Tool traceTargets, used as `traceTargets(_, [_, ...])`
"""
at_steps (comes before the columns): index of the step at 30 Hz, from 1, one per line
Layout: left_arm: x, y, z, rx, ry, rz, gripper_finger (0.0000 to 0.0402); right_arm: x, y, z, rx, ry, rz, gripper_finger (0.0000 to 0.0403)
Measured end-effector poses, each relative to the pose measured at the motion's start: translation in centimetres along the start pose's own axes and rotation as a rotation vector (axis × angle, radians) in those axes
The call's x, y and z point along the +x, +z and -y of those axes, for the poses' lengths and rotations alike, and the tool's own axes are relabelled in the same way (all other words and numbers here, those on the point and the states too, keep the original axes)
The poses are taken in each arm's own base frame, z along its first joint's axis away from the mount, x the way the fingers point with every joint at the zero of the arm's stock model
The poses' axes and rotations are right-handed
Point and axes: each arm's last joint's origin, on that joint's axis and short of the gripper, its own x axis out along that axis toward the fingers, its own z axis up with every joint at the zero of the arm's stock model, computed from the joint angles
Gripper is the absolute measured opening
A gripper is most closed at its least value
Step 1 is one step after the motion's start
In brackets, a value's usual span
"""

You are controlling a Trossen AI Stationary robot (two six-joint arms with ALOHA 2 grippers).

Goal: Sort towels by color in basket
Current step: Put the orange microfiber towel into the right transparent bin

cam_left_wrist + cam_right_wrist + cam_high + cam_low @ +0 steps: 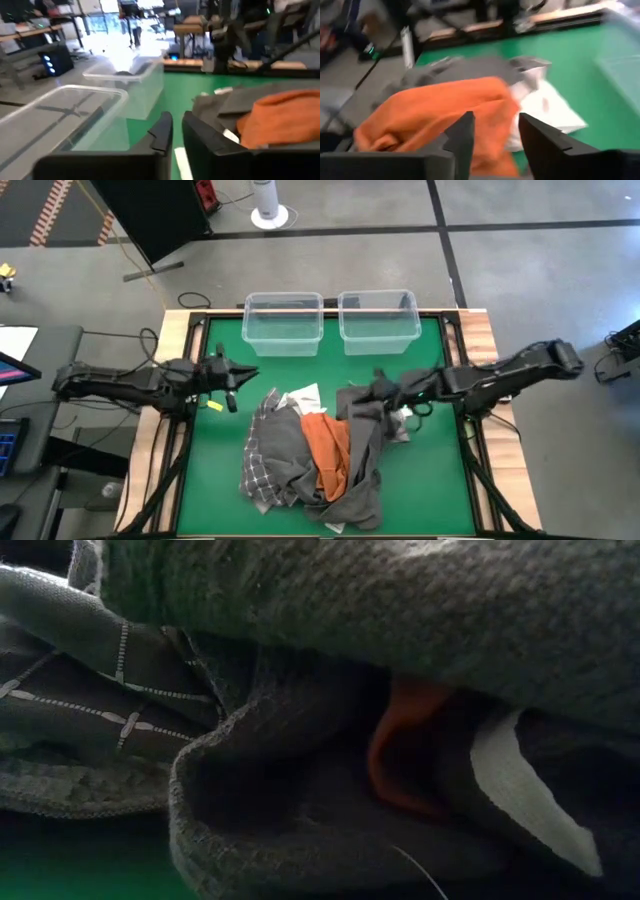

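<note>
Towels (315,460) lie heaped mid-table short of the bins (284,322), my right pincer (380,387) hangs open over the orange one (437,112), left pincer (235,376) nearly closed off to the heap's left, and I risk dragging a tangled grey towel (365,450) along with it

A green-topped table (210,480) with pale wooden edges carries two clear plastic bins (284,322) side by side at twelve o'clock, while a heap of towels (315,455), dark grey, checked, white and one orange, lies from the centre toward six o'clock.
</note>
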Motion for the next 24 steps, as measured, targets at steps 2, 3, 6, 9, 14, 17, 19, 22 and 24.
traceTargets(2, [0.4, 0.3, 0.2, 0.001, 0.011, -0.02, 0.0071, 1.0, 1.1, -1.2, -0.016, 0.016, -0.07, 0.0222])
traceTargets(3, [0.6, 0.3, 0.4, -0.005, 0.013, -0.03, 0.0084, 1.4, 1.7, -1.7, -0.021, 0.021, -0.099, 0.0235])
traceTargets(6, [1.1, 0.9, 0.8, -0.025, 0.002, -0.038, 0.0121, 2.5, 2.8, -3.0, -0.017, 0.004, -0.176, 0.0262])
traceTargets(9, [1.5, 0.9, 1.4, -0.026, -0.022, -0.061, 0.0147, 3.8, 3.5, -3.9, 0.006, 0.002, -0.227, 0.0272])
traceTargets(14, [1.9, 1.4, 2.3, -0.04, -0.03, -0.073, 0.016, 5.9, 3.3, -4.7, 0.085, -0.036, -0.351, 0.0273])
traceTargets(17, [2.0, 1.6, 2.8, -0.032, -0.028, -0.08, 0.016, 7.1, 3.1, -4.8, 0.121, -0.067, -0.413, 0.0272])
traceTargets(19, [2.0, 1.8, 3.0, -0.032, -0.026, -0.077, 0.016, 8.0, 2.8, -4.8, 0.131, -0.088, -0.46, 0.0268])
traceTargets(22, [1.9, 1.7, 3.2, -0.028, -0.032, -0.081, 0.016, 8.9, 2.5, -4.8, 0.129, -0.128, -0.526, 0.0261])
traceTargets(24, [1.9, 1.7, 3.3, -0.036, -0.035, -0.089, 0.016, 9.2, 2.9, -4.9, 0.124, -0.146, -0.531, 0.0256])
